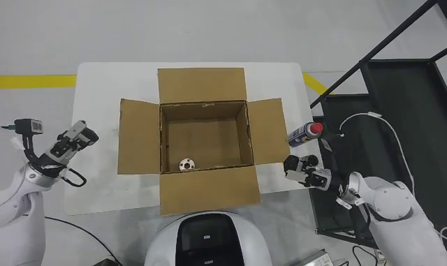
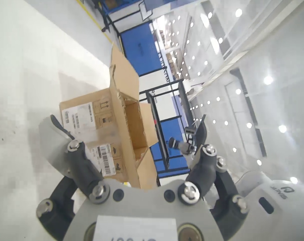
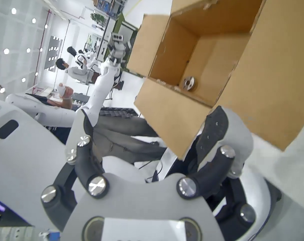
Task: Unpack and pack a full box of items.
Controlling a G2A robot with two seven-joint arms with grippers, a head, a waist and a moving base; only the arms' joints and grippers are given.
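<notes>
An open cardboard box (image 1: 202, 135) stands mid-table with its four flaps spread out. Inside, near its front wall, lies a small round metal flange (image 1: 186, 164), also seen on the box floor (image 3: 189, 83). A spray can with a red cap (image 1: 306, 133) stands at the table's right edge. My left gripper (image 1: 82, 135) hovers over the table's left edge, open and empty (image 2: 129, 129), facing the box's labelled side (image 2: 91, 119). My right gripper (image 1: 297, 163) is by the box's right flap, just in front of the can, open and empty (image 3: 146, 126).
The white table (image 1: 105, 91) has bare strips left and right of the box. A black metal rack (image 1: 398, 91) with a white cable stands close to the table's right side. A yellow line (image 1: 35, 80) crosses the floor behind.
</notes>
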